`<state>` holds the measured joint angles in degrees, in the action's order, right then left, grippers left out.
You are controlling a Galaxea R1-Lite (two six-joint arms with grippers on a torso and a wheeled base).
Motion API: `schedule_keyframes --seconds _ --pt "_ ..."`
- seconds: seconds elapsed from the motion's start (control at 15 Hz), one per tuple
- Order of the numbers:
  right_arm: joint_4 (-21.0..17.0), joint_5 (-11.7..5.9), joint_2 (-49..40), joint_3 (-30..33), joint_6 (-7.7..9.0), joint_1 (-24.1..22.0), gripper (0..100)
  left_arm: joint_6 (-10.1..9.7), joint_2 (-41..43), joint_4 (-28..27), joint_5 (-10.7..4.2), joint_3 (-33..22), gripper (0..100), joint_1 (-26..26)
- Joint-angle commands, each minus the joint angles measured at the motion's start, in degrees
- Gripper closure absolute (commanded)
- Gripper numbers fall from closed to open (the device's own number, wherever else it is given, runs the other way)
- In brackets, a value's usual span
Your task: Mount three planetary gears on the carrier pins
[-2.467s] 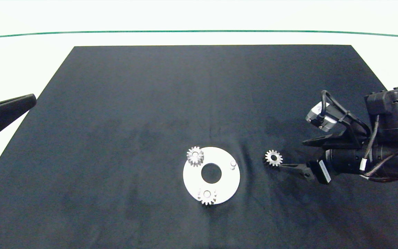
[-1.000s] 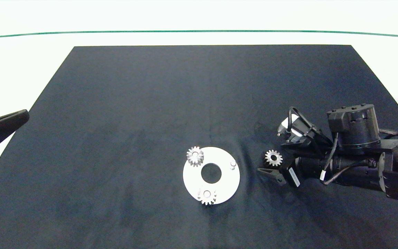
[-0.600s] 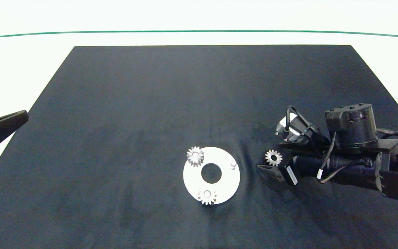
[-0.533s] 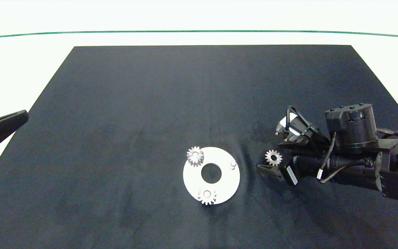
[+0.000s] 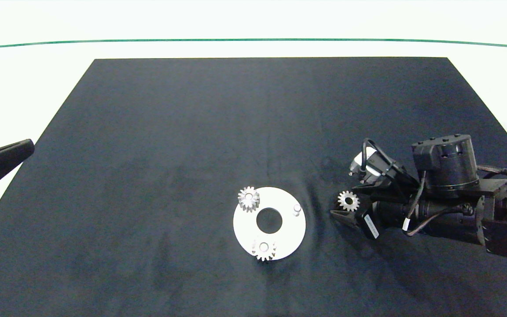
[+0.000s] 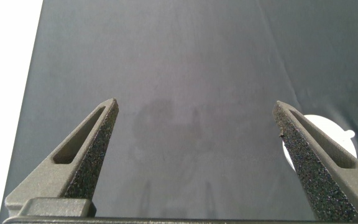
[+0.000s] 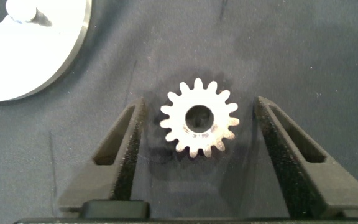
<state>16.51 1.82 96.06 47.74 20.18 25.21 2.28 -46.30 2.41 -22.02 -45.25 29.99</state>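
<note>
Third planetary gear [image 7: 199, 126] lies flat on dark mat [image 5: 192, 132], beside white carrier disc [image 5: 288, 229], between fingers of right claw [image 7: 197, 149]; claw released, not touching. Bare carrier pin [image 5: 297, 208] just beyond. Left claw [image 6: 197, 155] released, far off.

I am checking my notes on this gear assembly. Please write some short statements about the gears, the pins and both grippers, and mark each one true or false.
1. Two planetary gears sit on carrier pins of the white disc. True.
2. All three pins carry a gear. False: one pin is bare.
3. The right gripper is open, with the loose gear between its fingers. True.
4. The loose gear rests on the disc. False: it lies on the black mat.
5. The left gripper holds a gear. False: it is open and empty.
</note>
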Motion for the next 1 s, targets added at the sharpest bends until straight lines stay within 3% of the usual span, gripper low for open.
schedule_keyframes --seconds 0.07,1.0 --pt "0.11 0.03 -0.09 -0.1 0.13 -0.07 36 0.01 -0.11 0.05 -0.13 -0.01 0 -0.02" --pt "0.63 0.03 0.0 -0.54 0.39 -0.07 63 0.01 0.42 -0.04 -0.13 0.08 0 -0.02"
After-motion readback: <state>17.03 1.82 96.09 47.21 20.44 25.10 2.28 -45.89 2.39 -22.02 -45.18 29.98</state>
